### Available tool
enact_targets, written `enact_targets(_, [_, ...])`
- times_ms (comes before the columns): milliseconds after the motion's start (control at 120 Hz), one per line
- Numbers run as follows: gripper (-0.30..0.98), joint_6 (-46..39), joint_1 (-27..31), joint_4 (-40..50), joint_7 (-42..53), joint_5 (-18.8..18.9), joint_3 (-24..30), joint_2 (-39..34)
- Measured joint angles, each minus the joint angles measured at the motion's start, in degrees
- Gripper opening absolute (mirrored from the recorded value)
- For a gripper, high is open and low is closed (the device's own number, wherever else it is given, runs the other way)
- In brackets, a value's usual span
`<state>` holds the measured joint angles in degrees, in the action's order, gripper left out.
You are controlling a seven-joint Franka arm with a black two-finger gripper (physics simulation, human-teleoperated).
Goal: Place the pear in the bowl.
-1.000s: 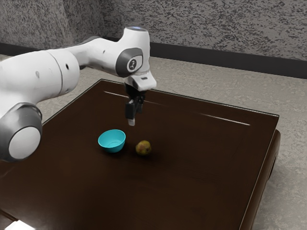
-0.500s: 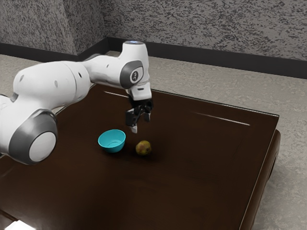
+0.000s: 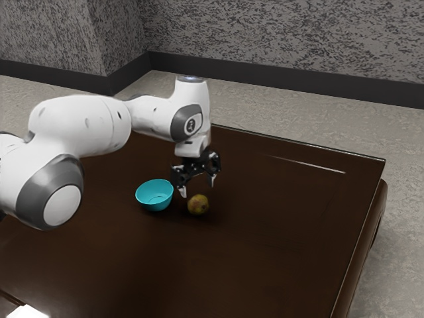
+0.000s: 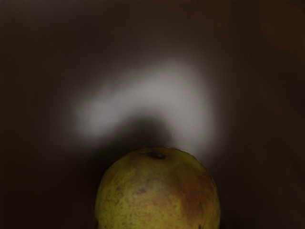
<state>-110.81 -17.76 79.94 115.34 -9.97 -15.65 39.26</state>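
Note:
My gripper hangs low over the table with its two fingers spread apart, open, just above the pear and slightly behind it in the exterior view. The yellow-green pear with reddish patches rests on the table. Close by, toward the exterior view's left, sits the turquoise bowl, upright, with nothing visible inside. In the wrist view the pear looms large at the lower edge, its dark stem end showing.
The dark brown table extends around the pear and bowl, its raised far edge running behind the arm. A bright white patch lies at the exterior view's lower left corner.
My hand has come down toward the pear and turned, so both spread fingers now show apart. Pear and bowl have stayed where they were.

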Motion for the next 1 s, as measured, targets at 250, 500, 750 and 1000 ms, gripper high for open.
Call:
enact_targets(250, [0.69, -2.81, 0.29, 3.09, 6.72, -7.94, -1.16, 0.52])
enact_targets(500, [0.69, -4.82, 0.61, 4.62, 10.97, -10.54, -1.22, 1.48])
enact_targets(750, [0.68, -7.38, 0.62, 6.62, 13.79, -12.08, -1.13, 2.25])
enact_targets(1000, [0.42, -8.63, 0.53, 6.41, 15.6, -12.33, -0.84, 1.96])
